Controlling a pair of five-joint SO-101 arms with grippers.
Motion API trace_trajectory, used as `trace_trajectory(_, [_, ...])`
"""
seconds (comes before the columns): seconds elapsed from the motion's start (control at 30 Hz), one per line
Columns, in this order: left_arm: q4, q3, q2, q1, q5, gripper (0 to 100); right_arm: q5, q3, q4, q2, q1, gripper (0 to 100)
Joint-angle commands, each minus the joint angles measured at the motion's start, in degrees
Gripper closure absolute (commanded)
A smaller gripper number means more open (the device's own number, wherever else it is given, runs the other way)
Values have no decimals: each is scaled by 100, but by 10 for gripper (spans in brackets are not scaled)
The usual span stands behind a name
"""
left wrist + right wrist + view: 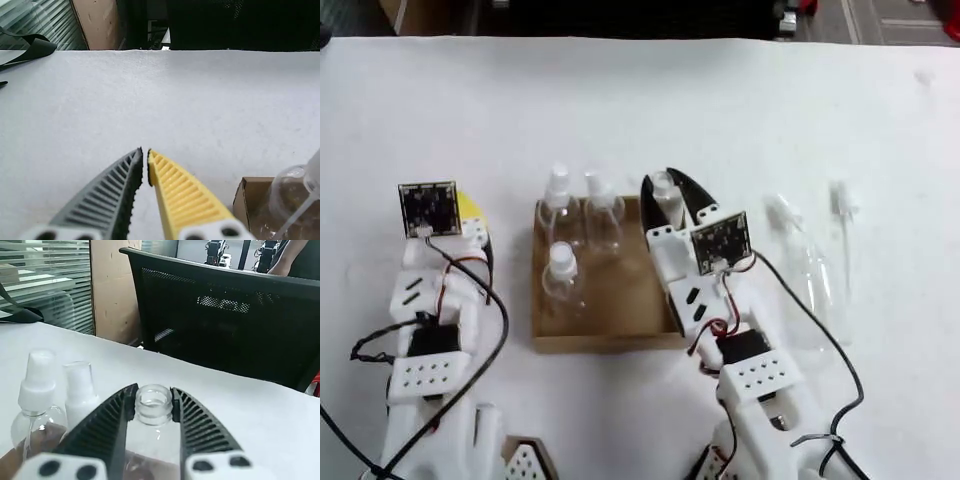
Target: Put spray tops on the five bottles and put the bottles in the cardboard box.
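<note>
The right gripper [152,390] is clamped on the neck of 1 uncapped bottle [152,407], which stands upright between its jaws at the box [605,340] corner. The loose spray top [841,205] lies well off to this gripper's right. The left gripper [145,155], closed and empty, is farther from it.

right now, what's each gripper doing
left gripper: shut, holding nothing
right gripper: shut on the neck of the uncapped bottle

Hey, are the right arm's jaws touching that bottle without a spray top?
Touching. The right wrist view shows both jaws pressed against the open neck of the bottle, with no gap on either side.
</note>
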Motion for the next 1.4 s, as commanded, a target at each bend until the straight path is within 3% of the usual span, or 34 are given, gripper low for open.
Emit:
trace_trajectory(0.0, [-211, -62, -31, 22, -44, 976, 62, -35, -4, 22, -4, 983])
trace_trajectory(0.17, [-211, -62, -31, 22, -44, 976, 62, -44, -66, 171, -4, 983])
trace_trajectory(0.43, [-211, -62, -31, 22, -44, 976, 79, -70, -1033, 1059, -13, 983])
trace_trajectory(1.07, [-185, -62, -31, 22, -44, 976, 105, -176, -1112, 1640, -84, 980])
trace_trajectory(1.23, [-193, -62, -31, 22, -44, 976, 97, -193, -1112, 1648, -84, 915])
trace_trajectory(1.37, [-202, -62, -31, 22, -44, 976, 105, -308, -1103, 1666, -198, 927])
